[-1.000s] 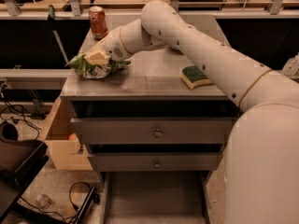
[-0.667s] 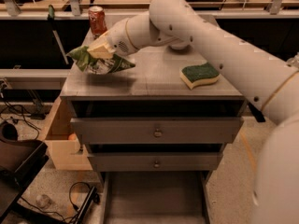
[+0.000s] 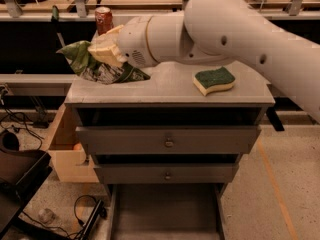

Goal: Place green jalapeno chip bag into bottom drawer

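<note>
Green jalapeno chip bag (image 3: 84, 64): 1. Sponge (image 3: 214, 80): 1. Red can (image 3: 103, 19): 1. Upper drawers (image 3: 167, 140): 2. Bottom drawer (image 3: 165, 215): 1. Pincer (image 3: 106, 51): 1, clasping the bag at tabletop (image 3: 165, 91) left.

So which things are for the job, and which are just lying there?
For the job: green jalapeno chip bag, held by the gripper at the cabinet top's left end; open bottom drawer.
Just lying about: sponge, red can, two upper drawers.

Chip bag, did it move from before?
Yes. The chip bag, gripped in the pincer, has gone left and a bit up: its tip now sticks out further left of the can, past the cabinet top's left edge.
</note>
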Robot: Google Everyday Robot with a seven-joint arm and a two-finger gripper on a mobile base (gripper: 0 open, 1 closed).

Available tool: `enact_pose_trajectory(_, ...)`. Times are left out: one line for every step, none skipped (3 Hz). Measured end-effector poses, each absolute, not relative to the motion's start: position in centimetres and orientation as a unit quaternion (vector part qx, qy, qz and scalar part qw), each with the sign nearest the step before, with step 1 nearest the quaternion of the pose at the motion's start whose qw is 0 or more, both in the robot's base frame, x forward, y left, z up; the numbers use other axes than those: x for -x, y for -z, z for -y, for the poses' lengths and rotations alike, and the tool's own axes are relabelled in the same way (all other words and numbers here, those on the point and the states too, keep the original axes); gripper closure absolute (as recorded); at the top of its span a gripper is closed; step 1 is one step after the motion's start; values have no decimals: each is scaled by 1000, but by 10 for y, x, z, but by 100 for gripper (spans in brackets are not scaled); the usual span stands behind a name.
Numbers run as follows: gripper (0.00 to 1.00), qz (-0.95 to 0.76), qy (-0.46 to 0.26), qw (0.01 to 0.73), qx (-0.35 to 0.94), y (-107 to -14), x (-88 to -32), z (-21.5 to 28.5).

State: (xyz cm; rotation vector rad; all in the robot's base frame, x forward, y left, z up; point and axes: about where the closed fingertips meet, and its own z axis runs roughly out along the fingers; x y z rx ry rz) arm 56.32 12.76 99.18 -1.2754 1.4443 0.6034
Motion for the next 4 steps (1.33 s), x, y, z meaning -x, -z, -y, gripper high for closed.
enact_pose_trajectory(100, -601, -268, 544, 520, -970, -509, -138)
enact_pose_trajectory(100, -611, -311, 531, 498, -912, -462, -144)
enact_pose_trajectory(100, -653, -398, 482, 429, -830, -389, -131)
enact_pose_trajectory(100, -717, -395, 448, 361, -758, -361, -61)
